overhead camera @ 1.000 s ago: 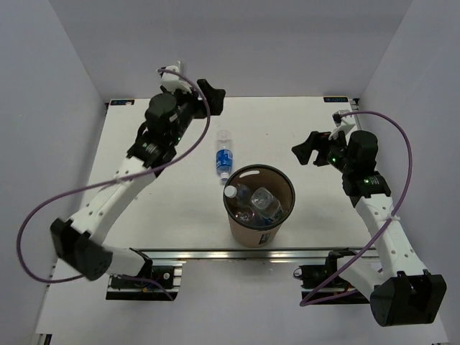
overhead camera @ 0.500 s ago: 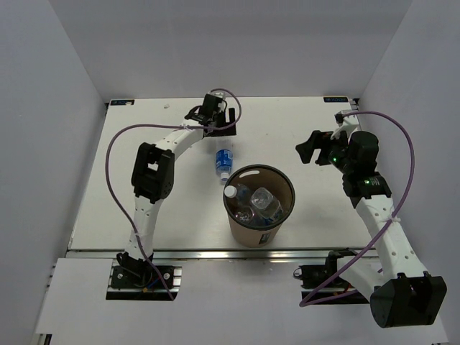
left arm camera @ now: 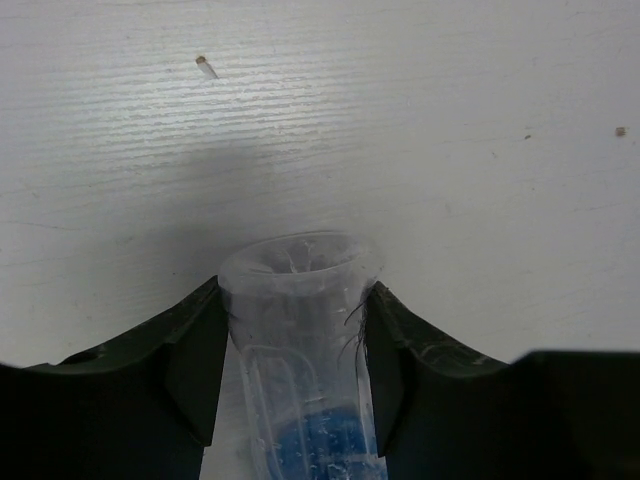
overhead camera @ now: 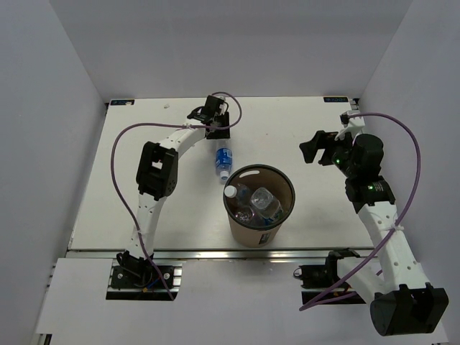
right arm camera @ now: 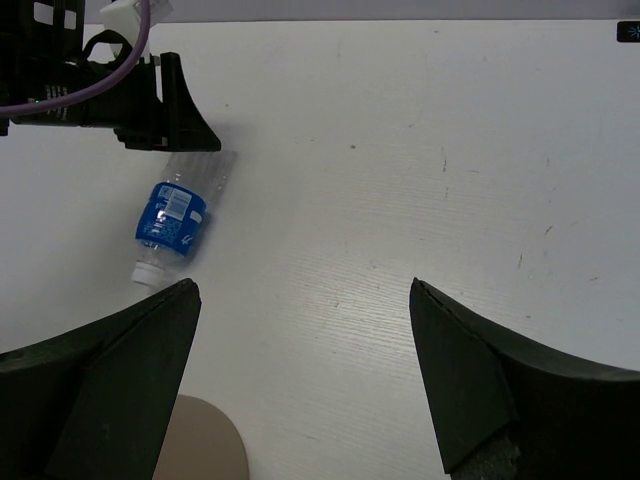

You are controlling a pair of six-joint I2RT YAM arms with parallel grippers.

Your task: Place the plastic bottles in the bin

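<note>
One plastic bottle (overhead camera: 223, 159) lies on the white table just behind the bin (overhead camera: 291, 194), its white cap toward the bin. My left gripper (overhead camera: 219, 130) is shut on the clear bottom end of this bottle (left arm camera: 300, 330), a black finger (left arm camera: 200, 360) pressed against each side. Two more bottles (overhead camera: 264, 203) lie inside the brown bin. At the right, my right gripper (overhead camera: 310, 149) hangs open above the table and holds nothing. The right wrist view shows its jaws (right arm camera: 303, 285) spread wide, with the blue-labelled bottle (right arm camera: 172, 218) and the left gripper's fingers (right arm camera: 185, 115) far off.
The bin's brown edge (right arm camera: 205, 445) shows at the bottom of the right wrist view. White walls enclose the table on three sides. A purple cable (overhead camera: 118, 180) loops beside the left arm.
The left arm swung from a raised, folded pose down to the table at the bottle's far end, and its jaws closed on the bottle. The right arm shifted slightly right.
</note>
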